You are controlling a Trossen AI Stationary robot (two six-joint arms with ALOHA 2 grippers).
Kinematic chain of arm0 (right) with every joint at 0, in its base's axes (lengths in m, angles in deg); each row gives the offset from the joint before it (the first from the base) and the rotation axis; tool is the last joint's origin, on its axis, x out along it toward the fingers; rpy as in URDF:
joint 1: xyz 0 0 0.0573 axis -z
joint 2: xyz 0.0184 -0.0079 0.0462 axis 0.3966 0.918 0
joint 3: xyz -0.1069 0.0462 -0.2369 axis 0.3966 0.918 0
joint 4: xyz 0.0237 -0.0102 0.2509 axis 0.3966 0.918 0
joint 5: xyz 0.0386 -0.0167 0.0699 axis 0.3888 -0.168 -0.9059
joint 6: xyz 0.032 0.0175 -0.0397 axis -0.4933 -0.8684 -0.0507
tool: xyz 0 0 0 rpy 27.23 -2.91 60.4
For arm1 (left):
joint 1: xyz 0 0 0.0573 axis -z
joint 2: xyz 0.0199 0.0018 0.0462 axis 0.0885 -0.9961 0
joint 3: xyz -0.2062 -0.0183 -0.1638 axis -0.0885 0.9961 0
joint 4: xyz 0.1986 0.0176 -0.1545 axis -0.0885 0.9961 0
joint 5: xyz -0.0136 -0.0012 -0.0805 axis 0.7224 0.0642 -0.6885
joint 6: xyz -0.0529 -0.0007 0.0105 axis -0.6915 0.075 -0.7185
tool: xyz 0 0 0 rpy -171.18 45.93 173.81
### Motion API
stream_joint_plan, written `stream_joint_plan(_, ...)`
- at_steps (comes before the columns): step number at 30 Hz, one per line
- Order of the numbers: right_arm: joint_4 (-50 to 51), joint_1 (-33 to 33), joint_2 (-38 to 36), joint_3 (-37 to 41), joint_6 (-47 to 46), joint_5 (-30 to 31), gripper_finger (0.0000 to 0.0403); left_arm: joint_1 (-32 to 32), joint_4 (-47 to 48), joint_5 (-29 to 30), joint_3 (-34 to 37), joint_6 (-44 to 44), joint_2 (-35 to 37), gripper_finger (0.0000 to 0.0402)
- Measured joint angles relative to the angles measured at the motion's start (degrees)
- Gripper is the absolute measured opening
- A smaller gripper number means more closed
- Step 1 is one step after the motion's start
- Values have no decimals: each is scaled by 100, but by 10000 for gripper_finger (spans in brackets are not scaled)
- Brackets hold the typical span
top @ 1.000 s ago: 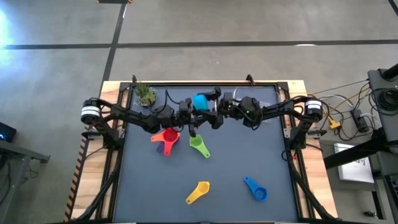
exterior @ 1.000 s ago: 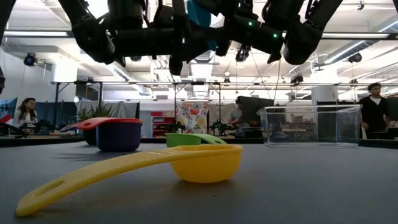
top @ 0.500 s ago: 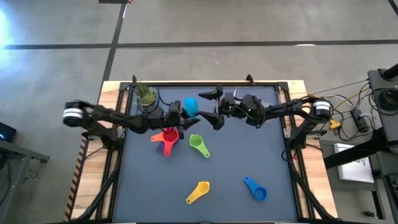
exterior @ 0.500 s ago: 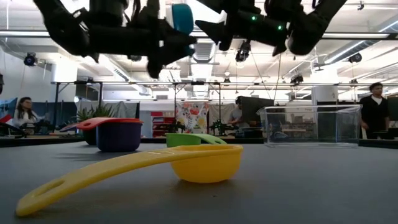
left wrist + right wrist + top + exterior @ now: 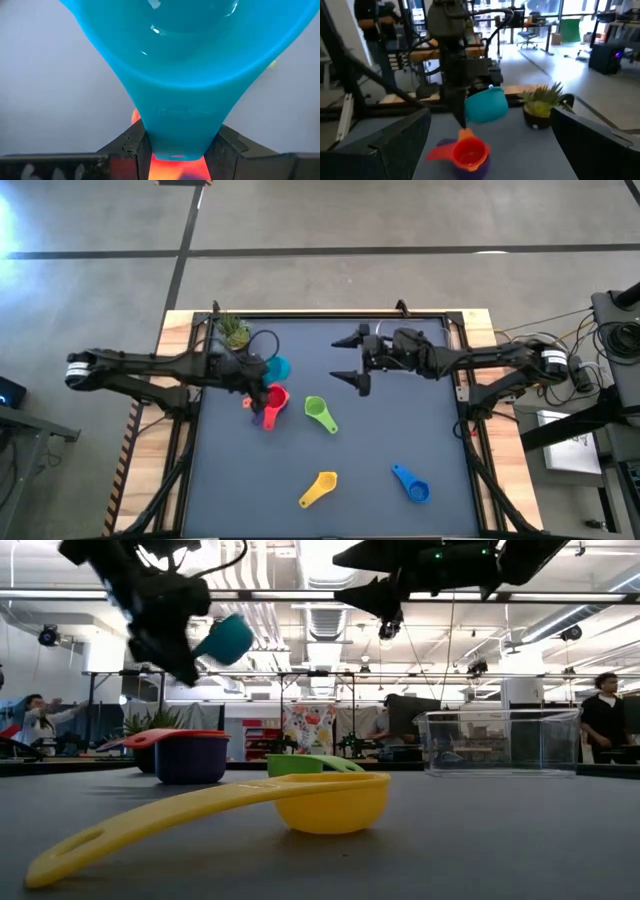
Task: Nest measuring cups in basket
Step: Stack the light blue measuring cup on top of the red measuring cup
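The left gripper (image 5: 262,370), clamped on the teal plastic scoop-shaped cup (image 5: 277,367), has swung left of centre, above the red-orange-purple cup stack (image 5: 268,404); right gripper (image 5: 352,358) gapes empty; next, lowering it onto the stack.

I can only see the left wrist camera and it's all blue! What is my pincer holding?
Observer: The left pincer grips the teal cup by its handle, up in the air above the table.
Operator: What's near it?
Observer: The red cup sits close by on the table, stacked in the purple cup.
Operator: Where's the basket?
Observer: The low view shows the clear basket standing toward the right of the picture, away from that stack.
Operator: Is the other arm busy?
Observer: No, the right pincer hangs open and empty.
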Motion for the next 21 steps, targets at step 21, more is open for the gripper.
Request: stream_joint_plan(21,98,-286,-29,217,88,335,398,668,952,-468,42,-1321,-710,128)
